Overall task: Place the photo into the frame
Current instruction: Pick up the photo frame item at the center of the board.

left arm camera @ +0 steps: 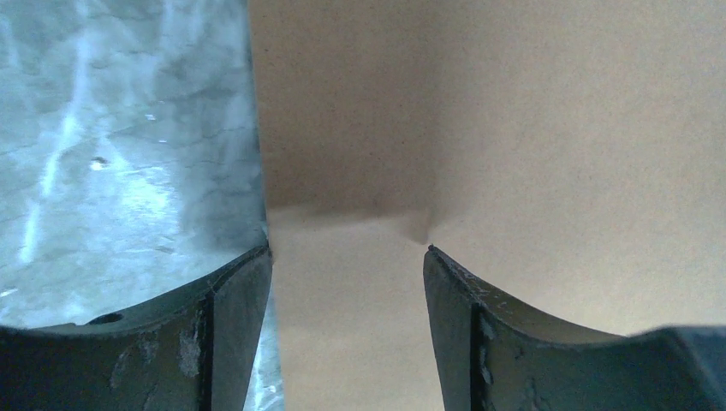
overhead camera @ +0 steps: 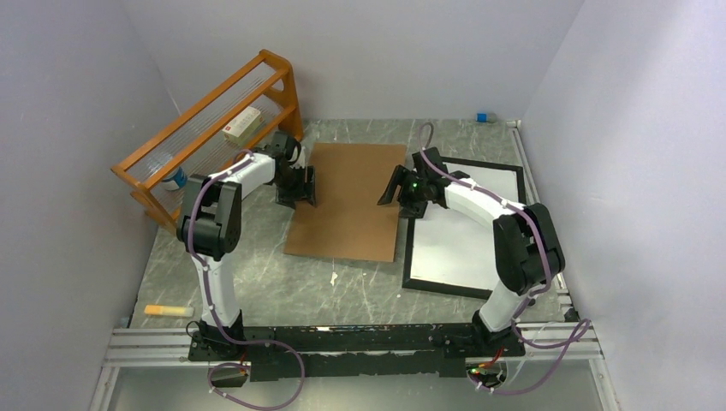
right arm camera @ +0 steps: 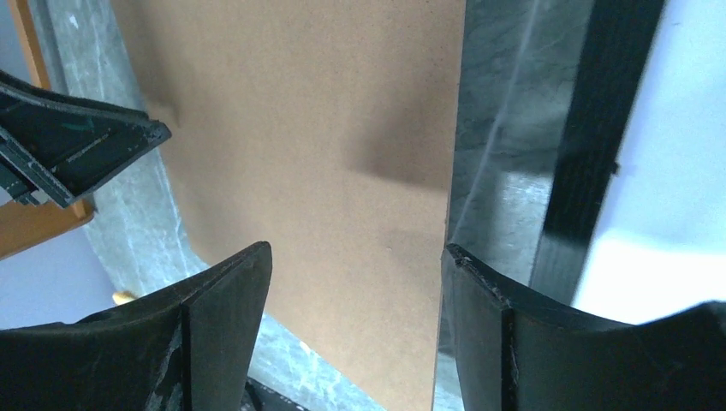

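Left gripper (left arm camera: 347, 250) hung part open, jaws spread across the left edge of the brown board (overhead camera: 347, 205), one finger over the board and the other over the grey worktop (overhead camera: 282, 287). Right gripper (right arm camera: 358, 248) was likewise part open, straddling the board's right edge. They held the board between them.

No sunflower print showed in any view. The frame (overhead camera: 445, 288) lay flat on the worktop just right of the board, under the right arm, with a white sheet (overhead camera: 454, 248) filling it. Whether that sheet was the photo's plain back or a mat could not be told.

A paper print would likely be light, limp and easy to crease. It would best be pinched at an edge or corner and slid rather than pulled. The frame looked stiff, and if it held glass it would be fragile and best carried by its black border with both arms. The board seemed thin, rigid and light, with an edge pinch suiting it.

The orange rack (overhead camera: 205, 103) at the rear left held a small white box (overhead camera: 242, 126) and a bottle (overhead camera: 174, 178).
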Motion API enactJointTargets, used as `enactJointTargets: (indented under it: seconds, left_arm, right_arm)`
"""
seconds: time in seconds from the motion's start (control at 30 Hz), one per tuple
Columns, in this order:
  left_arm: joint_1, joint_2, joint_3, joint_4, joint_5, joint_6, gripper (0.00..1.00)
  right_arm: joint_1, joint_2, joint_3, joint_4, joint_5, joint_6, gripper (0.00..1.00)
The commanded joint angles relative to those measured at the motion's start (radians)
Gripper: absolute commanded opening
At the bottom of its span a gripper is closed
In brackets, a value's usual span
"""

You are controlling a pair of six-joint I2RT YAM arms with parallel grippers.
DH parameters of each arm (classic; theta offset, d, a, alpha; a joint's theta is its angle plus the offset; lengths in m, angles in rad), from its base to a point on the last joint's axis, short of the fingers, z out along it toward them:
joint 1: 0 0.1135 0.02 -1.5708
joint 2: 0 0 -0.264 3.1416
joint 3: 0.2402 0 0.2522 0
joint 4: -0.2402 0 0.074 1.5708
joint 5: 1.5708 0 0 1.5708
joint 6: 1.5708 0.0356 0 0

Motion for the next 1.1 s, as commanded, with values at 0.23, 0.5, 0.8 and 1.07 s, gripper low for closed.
enactJointTargets:
  seconds: [0.23, 0.5, 0.8, 1.07]
  left_arm:
    - [-0.206, 0.14, -0.055, -0.036, 0.34, -0.064, 0.68]
    - [-0.212, 0.142, -0.05, -0.047, 0.262, -0.085, 0.68]
    - [-0.211, 0.144, -0.042, -0.055, 0.205, -0.096, 0.7]
    - [-0.212, 0.15, -0.041, -0.057, 0.196, -0.097, 0.7]
  right_arm:
    - [-0.036, -0.13, -0.033, 0.02, 0.107, -0.051, 0.74]
    - [-0.102, -0.153, -0.098, -0.059, 0.264, -0.059, 0.75]
    - [-0.136, -0.115, -0.123, -0.065, 0.316, -0.096, 0.82]
    - [-0.15, -0.065, -0.117, -0.025, 0.221, -0.123, 0.82]
